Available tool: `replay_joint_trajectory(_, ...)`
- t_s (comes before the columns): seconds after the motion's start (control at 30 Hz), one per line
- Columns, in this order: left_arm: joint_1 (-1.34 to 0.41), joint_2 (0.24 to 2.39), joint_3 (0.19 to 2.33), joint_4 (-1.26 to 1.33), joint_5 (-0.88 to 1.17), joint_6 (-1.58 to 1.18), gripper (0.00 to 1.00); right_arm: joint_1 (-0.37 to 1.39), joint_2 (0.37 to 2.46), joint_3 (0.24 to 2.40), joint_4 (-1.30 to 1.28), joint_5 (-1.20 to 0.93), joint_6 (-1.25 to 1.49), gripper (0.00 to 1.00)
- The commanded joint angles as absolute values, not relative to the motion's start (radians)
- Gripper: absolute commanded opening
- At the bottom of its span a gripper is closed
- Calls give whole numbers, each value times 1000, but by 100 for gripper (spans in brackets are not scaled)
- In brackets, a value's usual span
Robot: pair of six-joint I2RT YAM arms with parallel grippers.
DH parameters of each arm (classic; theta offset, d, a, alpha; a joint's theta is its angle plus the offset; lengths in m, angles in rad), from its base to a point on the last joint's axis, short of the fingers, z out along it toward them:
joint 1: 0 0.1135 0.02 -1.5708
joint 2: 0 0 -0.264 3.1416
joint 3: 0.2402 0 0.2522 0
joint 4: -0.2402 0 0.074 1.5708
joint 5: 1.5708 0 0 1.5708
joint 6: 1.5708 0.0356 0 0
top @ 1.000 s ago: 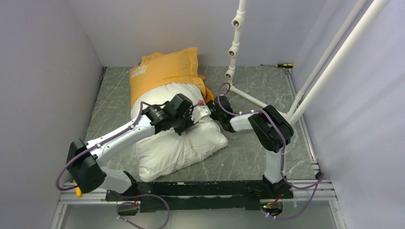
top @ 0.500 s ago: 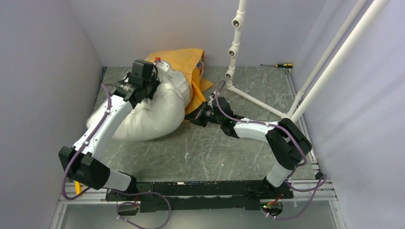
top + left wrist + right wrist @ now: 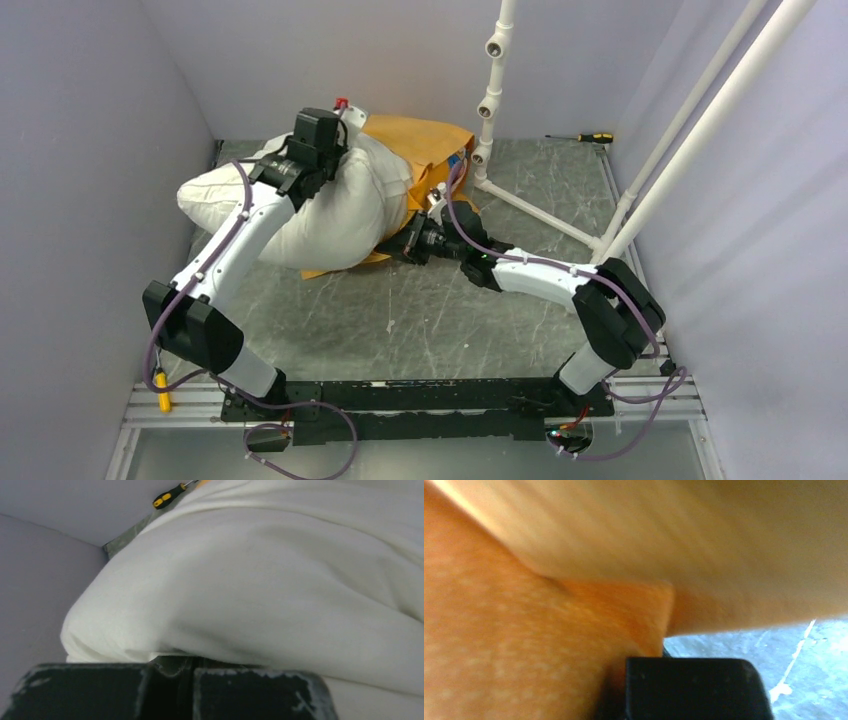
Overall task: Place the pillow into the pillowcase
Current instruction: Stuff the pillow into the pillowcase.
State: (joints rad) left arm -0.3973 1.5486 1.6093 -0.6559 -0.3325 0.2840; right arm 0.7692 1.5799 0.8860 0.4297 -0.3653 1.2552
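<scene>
1. Stuffing is the step in hand: we find the pillow [image 3: 335,205] at upper left of the overhead frame, its right end inside the pillowcase [image 3: 432,145].
2. The left gripper [image 3: 193,672] clamps pillow fabric; the right gripper [image 3: 412,242] pinches the pillowcase edge.
3. Next, we judge: push the pillow rightward and deeper.

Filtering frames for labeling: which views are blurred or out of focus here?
Top external: sharp, evenly lit, no glare. Left wrist: pillow soft but readable, screwdriver fairly clear. Right wrist: pillowcase smeared and defocused, filling most of the frame; table patch looks bright.
</scene>
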Motion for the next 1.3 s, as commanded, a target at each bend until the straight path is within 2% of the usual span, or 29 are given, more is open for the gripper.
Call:
replay_joint_trajectory(0.0,-474,1627,1503,-628,-304,168,0,901,1477,1068,532,-730,1126,0)
replay_joint_trajectory(0.13,-485,1599,1394,-586,-287,94,0,977,1528,1044,761,-869,1149,0)
replay_joint_trajectory(0.2,-486,1594,1371,-587,-289,76,0,988,1518,987,823,-859,1181,0)
replay_joint_trajectory(0.23,-486,1593,1370,-601,-289,66,0,988,1497,959,782,-829,1173,0)
replay_joint_trajectory(0.3,-486,1588,1375,-635,-282,42,0,985,1423,948,481,-699,1054,3)
replay_joint_trajectory(0.37,-486,1573,1361,-641,-280,28,0,988,1317,988,119,-474,897,36)
replay_joint_trajectory(0.43,-486,1555,1336,-637,-279,16,0,984,1227,993,-85,-300,873,67)
replay_joint_trajectory(0.47,-486,1549,1322,-634,-278,8,0,978,1187,993,-152,-241,866,76)
replay_joint_trajectory(0.53,-487,1542,1298,-635,-272,-11,0,973,1117,1014,-294,-129,862,83)
replay_joint_trajectory(0.63,-486,1539,1272,-635,-264,-42,0,972,1042,1065,-492,37,870,83)
replay_joint_trajectory(0.73,-487,1534,1254,-637,-250,-50,0,937,999,1082,-543,73,860,77)
replay_joint_trajectory(0.77,-486,1530,1250,-639,-244,-53,0,909,1001,1083,-539,48,855,74)
replay_joint_trajectory(0.83,-488,1520,1242,-642,-232,-59,0,843,1028,1084,-501,-34,851,51)
replay_joint_trajectory(0.87,-487,1514,1238,-645,-223,-62,0,812,1045,1084,-473,-77,851,47)
replay_joint_trajectory(0.93,-489,1494,1230,-648,-210,-68,0,779,1093,1096,-406,-143,844,46)
replay_joint_trajectory(1.03,-494,1472,1215,-653,-199,-75,0,760,1182,1136,-379,-158,843,54)
replay_joint_trajectory(1.1,-499,1460,1210,-663,-198,-81,0,747,1219,1120,-323,-170,867,54)
replay_joint_trajectory(1.17,-504,1450,1205,-673,-196,-91,0,713,1239,1071,-230,-208,934,46)
replay_joint_trajectory(1.27,-514,1435,1193,-677,-189,-108,0,696,1248,987,-50,-278,991,39)
